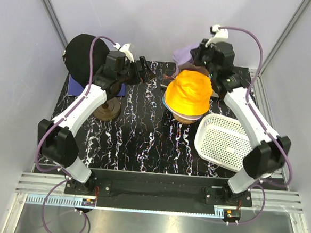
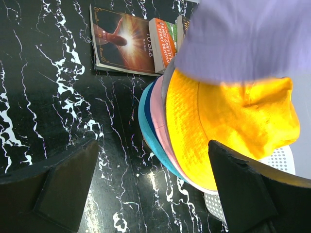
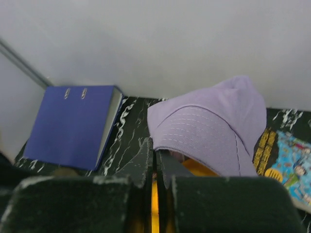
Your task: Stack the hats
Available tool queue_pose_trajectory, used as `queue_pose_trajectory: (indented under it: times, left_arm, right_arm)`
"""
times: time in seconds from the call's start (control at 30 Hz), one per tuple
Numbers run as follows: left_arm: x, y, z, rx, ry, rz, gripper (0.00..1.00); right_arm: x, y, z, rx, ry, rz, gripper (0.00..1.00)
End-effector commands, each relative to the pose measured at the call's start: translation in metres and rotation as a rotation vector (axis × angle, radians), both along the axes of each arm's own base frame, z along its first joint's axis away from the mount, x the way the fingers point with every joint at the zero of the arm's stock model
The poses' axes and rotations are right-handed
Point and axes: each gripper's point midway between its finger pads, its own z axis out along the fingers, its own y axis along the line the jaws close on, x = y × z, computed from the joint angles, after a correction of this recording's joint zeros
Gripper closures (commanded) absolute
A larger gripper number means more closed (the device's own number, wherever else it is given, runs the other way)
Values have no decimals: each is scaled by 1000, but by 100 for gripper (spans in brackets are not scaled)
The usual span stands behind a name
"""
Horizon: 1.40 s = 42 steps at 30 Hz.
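Left tool (image 1: 145, 71): fingers wide apart, nothing between them, left of the stack in the overhead view.
Right tool (image 3: 154, 155): fingers pressed together, clamped on the brim of a lavender soft fabric cap (image 3: 214, 121).
Lavender cap: raised at upper centre of the overhead view, just behind and above the stack.
Stack: orange fabric bucket hat (image 1: 188, 91) on top, centre right; pink hat (image 2: 158, 109) and teal hat (image 2: 145, 121) brims showing beneath.
Black baseball cap (image 1: 80, 58): upper left, well apart from the stack.
White perforated plastic basket (image 1: 223, 138): right side of the black white-veined counter (image 1: 127, 141).
Blue ring binder (image 3: 68, 124): left in the right wrist view.
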Motion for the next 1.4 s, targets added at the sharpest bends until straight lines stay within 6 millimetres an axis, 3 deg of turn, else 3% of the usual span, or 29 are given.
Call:
queue_pose_trajectory:
  times: [0.0,0.07,0.13,0.3,0.4,0.53,0.73,1.0,1.37]
  left_arm:
    - [5,-6,33,-31,-92,-30,1]
    - [6,-8,35,-38,-93,-37,1]
    - [6,-10,36,-49,-86,-45,1]
    - [8,-17,41,-72,-87,-68,1]
    - [9,-20,43,-76,-87,-76,1]
    - [5,-34,39,-98,-70,-114,2]
    - [-3,-62,42,-198,-57,-187,2]
    - [-8,-93,45,-426,-5,-239,5]
    - [16,-122,29,-564,49,-264,20]
  right_arm:
    - [-67,-12,55,162,-65,50,100]
    - [-77,-17,36,197,0,26,100]
    - [-91,-26,32,236,50,-10,100]
    - [-109,-33,-15,258,219,-53,100]
    - [-114,-33,-37,285,290,-71,100]
    - [-117,-19,-65,291,398,-27,100]
    - [-122,-33,-115,280,498,-125,100]
    - [-127,-29,-117,331,530,-100,100]
    - [-126,-30,-113,329,521,-99,100]
